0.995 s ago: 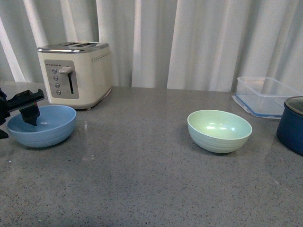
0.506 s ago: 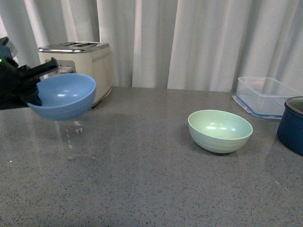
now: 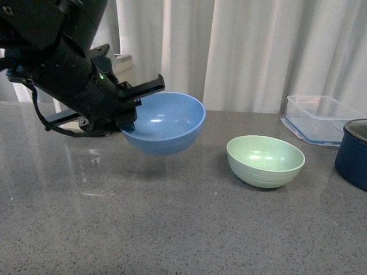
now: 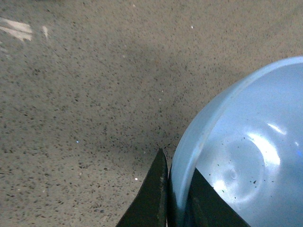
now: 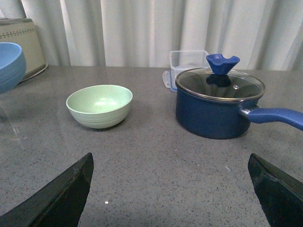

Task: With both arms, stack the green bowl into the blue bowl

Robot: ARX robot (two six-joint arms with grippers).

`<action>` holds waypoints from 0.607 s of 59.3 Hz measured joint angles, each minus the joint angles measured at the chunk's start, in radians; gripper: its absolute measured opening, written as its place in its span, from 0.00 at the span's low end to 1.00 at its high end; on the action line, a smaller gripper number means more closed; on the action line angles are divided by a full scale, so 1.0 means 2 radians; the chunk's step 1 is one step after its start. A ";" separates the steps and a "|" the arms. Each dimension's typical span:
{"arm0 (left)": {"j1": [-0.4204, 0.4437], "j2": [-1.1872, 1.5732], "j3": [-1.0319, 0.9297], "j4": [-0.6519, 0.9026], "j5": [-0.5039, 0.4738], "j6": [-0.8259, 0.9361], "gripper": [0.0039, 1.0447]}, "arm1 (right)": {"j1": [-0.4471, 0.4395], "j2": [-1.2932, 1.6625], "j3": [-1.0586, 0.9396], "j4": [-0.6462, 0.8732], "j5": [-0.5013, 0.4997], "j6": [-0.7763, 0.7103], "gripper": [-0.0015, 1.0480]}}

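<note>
My left gripper point(image 3: 132, 105), pinched on the rim of the round sky-blue matte bowl point(image 3: 166, 123), has just carried it airborne to beside the round mint-green matte bowl point(image 3: 265, 160), so setting it down likely comes next; my right gripper point(image 5: 170, 194) gapes wide, empty.

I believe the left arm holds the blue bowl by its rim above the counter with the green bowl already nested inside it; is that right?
Not quite: the front view shows the green bowl standing alone on the counter, apart from the blue bowl; the rest is right.
</note>
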 joint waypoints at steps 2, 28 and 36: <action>-0.003 0.006 0.003 0.000 -0.002 0.000 0.03 | 0.000 0.000 0.000 0.000 0.000 0.000 0.90; -0.019 0.061 0.008 0.000 -0.004 0.014 0.03 | 0.000 0.000 0.000 0.000 0.000 0.000 0.90; -0.019 0.060 0.008 0.002 0.000 0.021 0.14 | 0.000 0.000 0.000 0.000 0.000 0.000 0.90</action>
